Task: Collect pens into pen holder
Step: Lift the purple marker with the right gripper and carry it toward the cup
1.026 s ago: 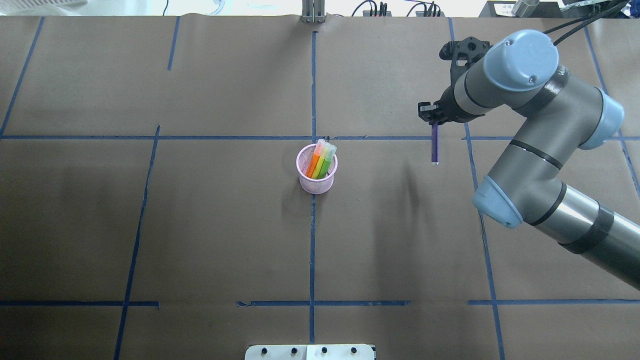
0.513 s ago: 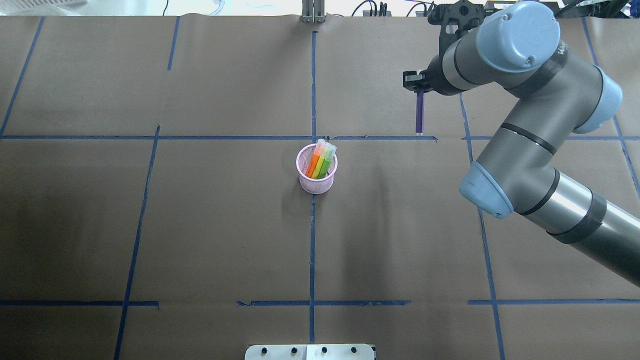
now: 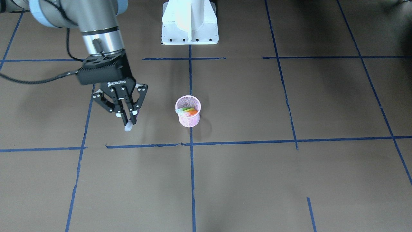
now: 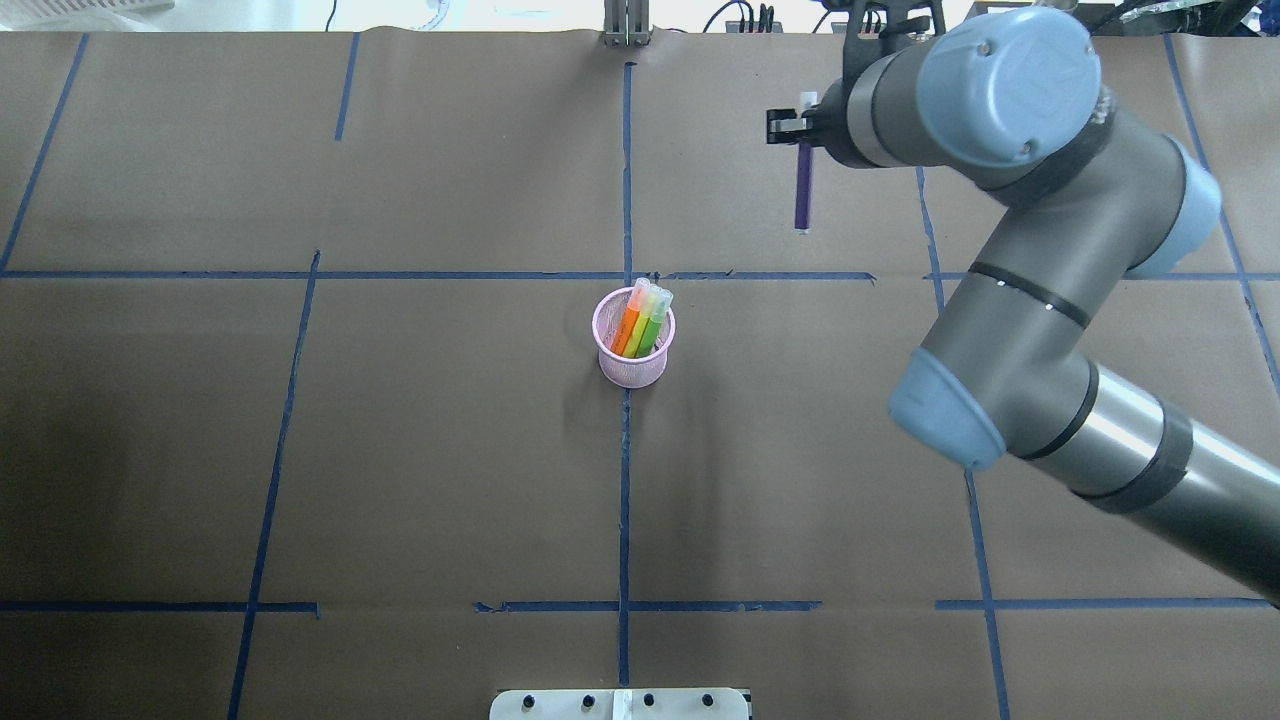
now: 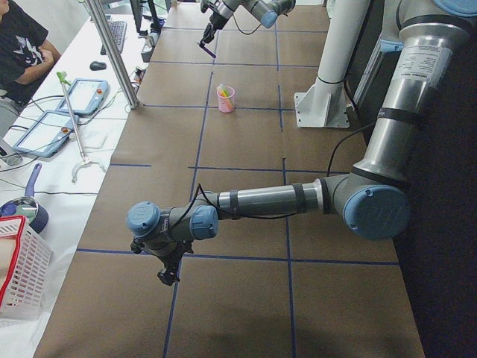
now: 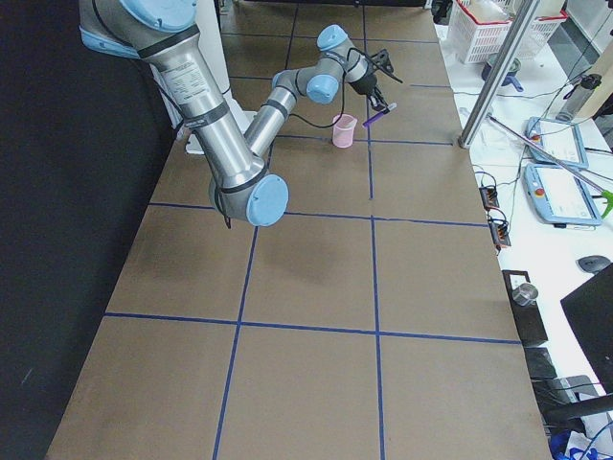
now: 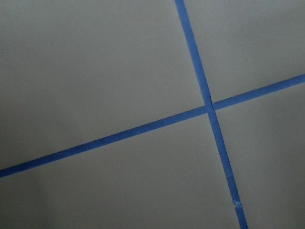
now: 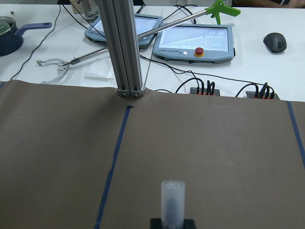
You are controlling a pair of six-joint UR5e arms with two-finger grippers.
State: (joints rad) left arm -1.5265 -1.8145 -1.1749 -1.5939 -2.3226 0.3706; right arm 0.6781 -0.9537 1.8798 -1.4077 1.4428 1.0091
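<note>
In the front view, the right arm comes down from the far left. Its right end effector (image 3: 128, 120) points at the desk (image 3: 257, 177) and is clenched on the purple pen (image 3: 128, 128). Only the pen's pale cap pokes out below the fingers. The pink pen holder (image 3: 188, 120) stands to the right of it, apart. The orange pen (image 3: 192, 112) and the green pen (image 3: 184, 110) lean inside the holder.

From overhead, the right arm comes in from the right and bends back. It holds the purple pen over the far part of the desk, right of the holder.

In the left side view, the near left arm stretches out low and long. Its left end effector (image 5: 168, 274) points down well above the desk. I cannot tell if it is clenched or released.

The right wrist view shows the pale cap standing up at the bottom middle.

The left wrist view shows only brown desk and blue tape lines (image 7: 209, 106).
</note>
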